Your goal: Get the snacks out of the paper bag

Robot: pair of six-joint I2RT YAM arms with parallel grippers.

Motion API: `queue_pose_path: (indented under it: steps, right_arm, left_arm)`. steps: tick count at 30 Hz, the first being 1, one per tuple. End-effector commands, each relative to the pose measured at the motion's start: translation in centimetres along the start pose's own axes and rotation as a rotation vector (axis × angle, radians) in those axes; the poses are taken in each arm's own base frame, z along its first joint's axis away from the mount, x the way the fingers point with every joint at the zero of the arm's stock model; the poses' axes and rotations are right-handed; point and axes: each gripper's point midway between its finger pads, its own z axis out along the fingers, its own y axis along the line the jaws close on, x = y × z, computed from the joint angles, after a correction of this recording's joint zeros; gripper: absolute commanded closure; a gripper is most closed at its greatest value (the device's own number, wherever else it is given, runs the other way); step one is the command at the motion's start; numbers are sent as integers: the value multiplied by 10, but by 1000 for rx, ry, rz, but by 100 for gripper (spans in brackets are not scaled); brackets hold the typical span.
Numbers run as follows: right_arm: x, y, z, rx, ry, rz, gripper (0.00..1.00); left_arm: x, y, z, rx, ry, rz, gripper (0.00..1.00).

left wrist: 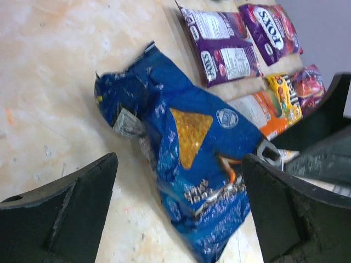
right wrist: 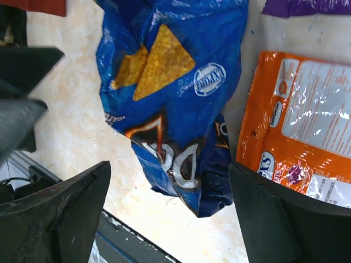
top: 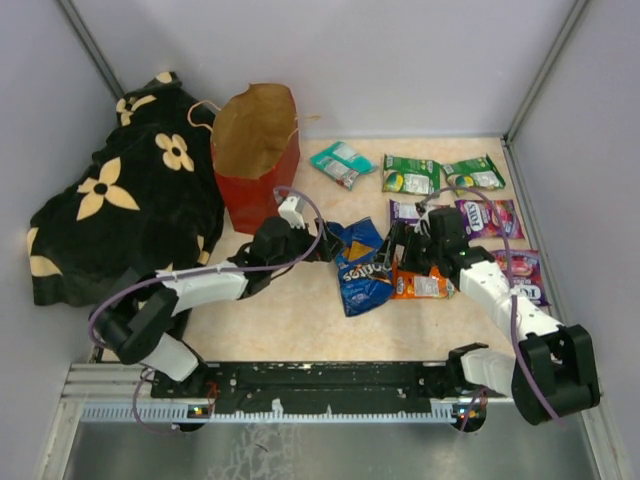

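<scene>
Left fingers (left wrist: 60, 213), right fingers (right wrist: 60, 219) spread; Doritos bag (left wrist: 192, 153) between.

paper bag (top: 255, 150): back left, right of blanket (top: 120, 200)
Doritos bag (top: 360, 265): centre
small packets (top: 410, 175): right of and behind it

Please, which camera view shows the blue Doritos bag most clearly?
The left wrist view: the Doritos bag lies large and almost whole in the frame, and its chip picture is clear. The top external view shows the bag in its place on the table, but small. The right wrist view shows it close, with its top cut off at the frame edge.
</scene>
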Motion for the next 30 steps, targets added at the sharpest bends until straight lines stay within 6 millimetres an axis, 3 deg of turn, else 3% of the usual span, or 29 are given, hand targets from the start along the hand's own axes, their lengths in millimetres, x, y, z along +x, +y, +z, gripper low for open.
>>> queue_pose_path:
  steps: [1, 5, 8, 12, 14, 17, 20, 25, 27, 28, 29, 30]
  right_arm:
    - [4, 2, 5, -46, 0, -16, 13]
    - [14, -1, 15, -73, 35, 5, 18]
    - [18, 0, 19, -92, 45, 14, 24]
    - [19, 5, 23, -109, 60, 0, 41]
    - [23, 12, 25, -121, 80, -16, 55]
    - [34, 29, 29, -145, 118, -50, 74]
    - [45, 51, 29, -190, 146, -51, 84]
    - [58, 81, 19, -306, 189, 71, 85]
    - [60, 83, 15, -315, 189, 130, 80]
    - [61, 83, 14, -314, 186, 153, 72]
    - [63, 82, 13, -313, 186, 158, 54]
    - [63, 80, 14, -300, 186, 151, 39]
  left_arm:
    - [-24, -4, 26, 19, -66, 8, 0]
    - [-11, 4, 53, 5, -16, 7, 7]
    - [3, 22, 73, -39, 30, 16, 11]
    - [6, 43, 84, -82, 42, 17, 21]
    - [1, 51, 87, -94, 43, 5, 36]
    - [-9, 63, 90, -108, 37, -7, 80]
    - [-24, 75, 87, -125, 12, -22, 100]
    - [-55, 78, 74, -82, -45, -17, 100]
    - [-63, 78, 72, -73, -48, 3, 100]
    - [-63, 80, 71, -77, -36, 10, 100]
    - [-64, 81, 71, -78, -28, 20, 91]
    - [-63, 82, 70, -77, -19, 31, 72]
